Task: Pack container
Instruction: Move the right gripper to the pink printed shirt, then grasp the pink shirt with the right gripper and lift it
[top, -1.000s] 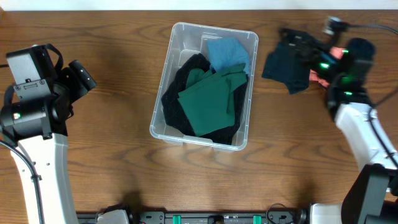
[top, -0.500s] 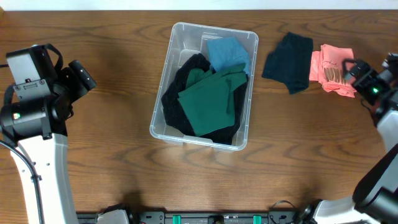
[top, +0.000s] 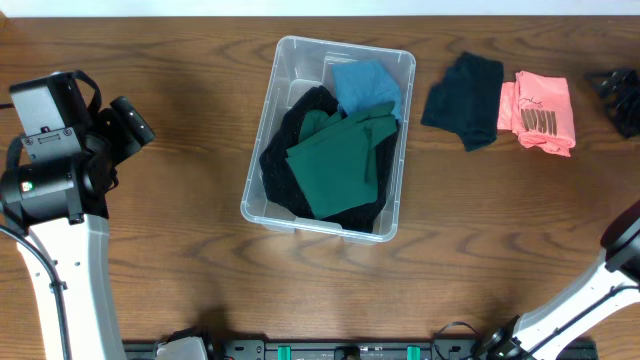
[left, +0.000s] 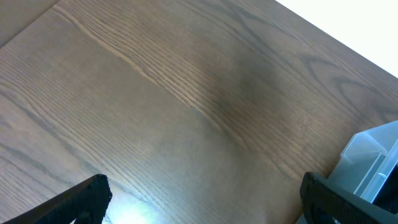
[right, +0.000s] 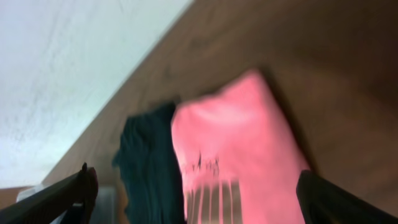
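Observation:
The clear plastic container (top: 290, 60) stands mid-table and holds a green cloth (top: 335, 165), a light blue cloth (top: 365, 85) and a black cloth (top: 285, 170). Its corner shows in the left wrist view (left: 373, 158). A dark teal garment (top: 465, 100) and a pink garment (top: 540, 112) lie on the table to its right. In the right wrist view the pink garment (right: 236, 155) and the teal one (right: 149, 168) lie below my open, empty right gripper (right: 199, 199). That gripper (top: 622, 95) sits at the overhead view's far right edge. My left gripper (left: 205, 202) is open over bare wood, left of the container.
The wooden table (top: 180, 250) runs to a white wall at the back. The left arm's white body (top: 55, 160) stands at the left side. A black rail runs along the front edge (top: 340, 350).
My right arm has pulled back to the right, from over the teal garment to the frame's edge. The pink garment is now uncovered. The left arm has not moved.

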